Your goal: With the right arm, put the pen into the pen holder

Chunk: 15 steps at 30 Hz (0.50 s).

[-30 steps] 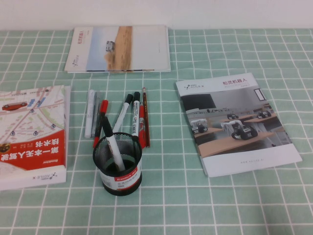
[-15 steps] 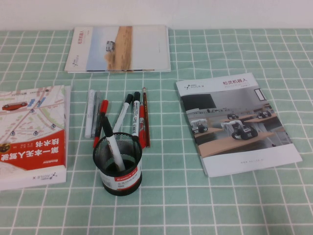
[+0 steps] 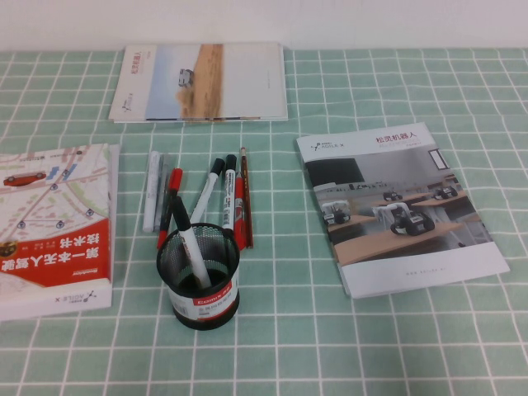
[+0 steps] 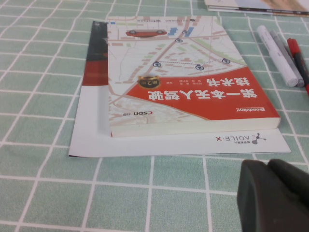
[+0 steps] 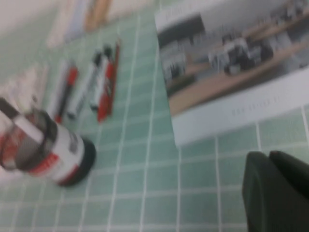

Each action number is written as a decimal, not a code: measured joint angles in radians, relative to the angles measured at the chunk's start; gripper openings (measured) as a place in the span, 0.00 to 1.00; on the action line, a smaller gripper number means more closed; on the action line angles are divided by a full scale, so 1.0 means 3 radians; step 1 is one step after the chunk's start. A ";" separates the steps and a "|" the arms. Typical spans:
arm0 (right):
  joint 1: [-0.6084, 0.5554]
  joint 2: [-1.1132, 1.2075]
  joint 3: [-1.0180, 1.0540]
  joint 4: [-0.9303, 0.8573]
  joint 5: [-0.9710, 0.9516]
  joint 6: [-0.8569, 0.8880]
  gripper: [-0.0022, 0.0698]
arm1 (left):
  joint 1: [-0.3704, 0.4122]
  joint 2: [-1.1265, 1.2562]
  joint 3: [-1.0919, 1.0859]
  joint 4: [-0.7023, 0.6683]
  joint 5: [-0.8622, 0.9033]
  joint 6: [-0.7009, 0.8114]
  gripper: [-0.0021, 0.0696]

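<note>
Now | right hand (image 5: 277,191) raised, to the right of pen holder (image 5: 46,147), grip unclear | left hand (image 4: 273,195) beside book (image 4: 183,92), grip unclear

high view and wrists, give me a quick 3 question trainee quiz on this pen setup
1. True or false: a pen already stands in the pen holder.
2. What stands in the holder? A) black-capped marker B) ruler C) scissors
3. Fill in: the other pens lie on the table ____ the holder, seen from the robot.

Key: 1 true. 2 A. 3 beyond. Neither arm shows in the high view; the left gripper and right gripper appear only at their wrist views' edges.
</note>
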 joint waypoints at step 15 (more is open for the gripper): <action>0.0540 0.2359 -0.1585 -0.0808 0.0925 0.0266 0.00 | 0.0000 0.0000 0.0000 0.0000 0.0000 0.0000 0.02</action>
